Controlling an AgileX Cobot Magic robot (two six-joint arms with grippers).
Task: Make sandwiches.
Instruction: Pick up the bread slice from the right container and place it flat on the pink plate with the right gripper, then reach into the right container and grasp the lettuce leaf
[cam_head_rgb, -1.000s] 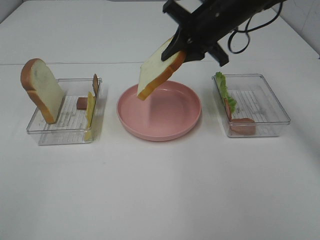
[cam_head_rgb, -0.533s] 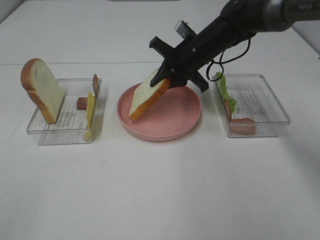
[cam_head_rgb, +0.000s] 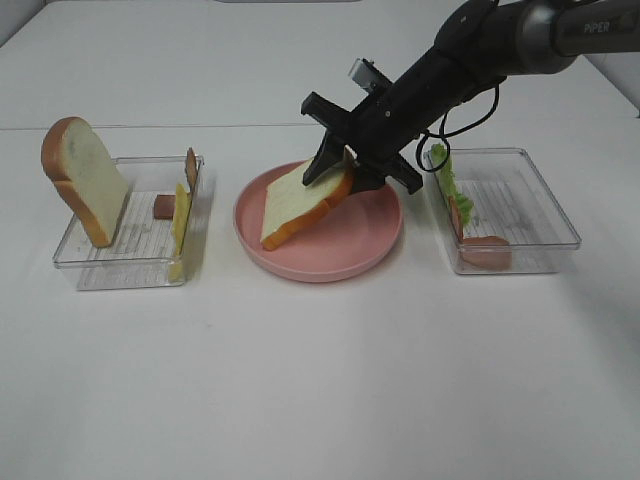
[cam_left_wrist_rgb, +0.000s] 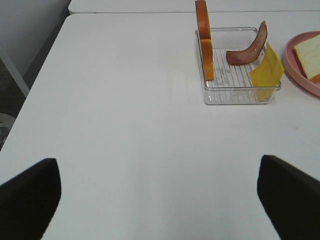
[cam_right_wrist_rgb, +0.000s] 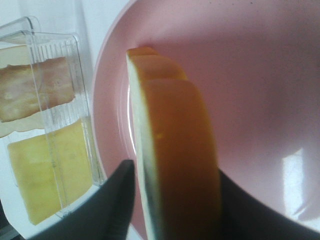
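The right gripper (cam_head_rgb: 338, 170) hung over the pink plate (cam_head_rgb: 372, 238), its arm coming in from about two o'clock, with its jaws on either side of the upper end of a bread slice (cam_head_rgb: 295, 205). The slice lay tilted, its low edge down on the plate toward eight o'clock and its crusted top raised at the jaws. In the right wrist view the fingers sat close to both faces, but it could not be told whether they pinched the slice or merely flanked it.

At nine o'clock from the plate stood the left tray (cam_head_rgb: 120, 272), holding a second slice (cam_head_rgb: 85, 180) upright, a cheese square (cam_head_rgb: 180, 222) and a meat strip (cam_head_rgb: 190, 163). At three o'clock the right tray (cam_head_rgb: 545, 205) held lettuce (cam_head_rgb: 443, 172) and more meat (cam_head_rgb: 486, 252). The left gripper (cam_left_wrist_rgb: 160, 200) hung wide open over the white table (cam_left_wrist_rgb: 125, 125), gripping nothing.
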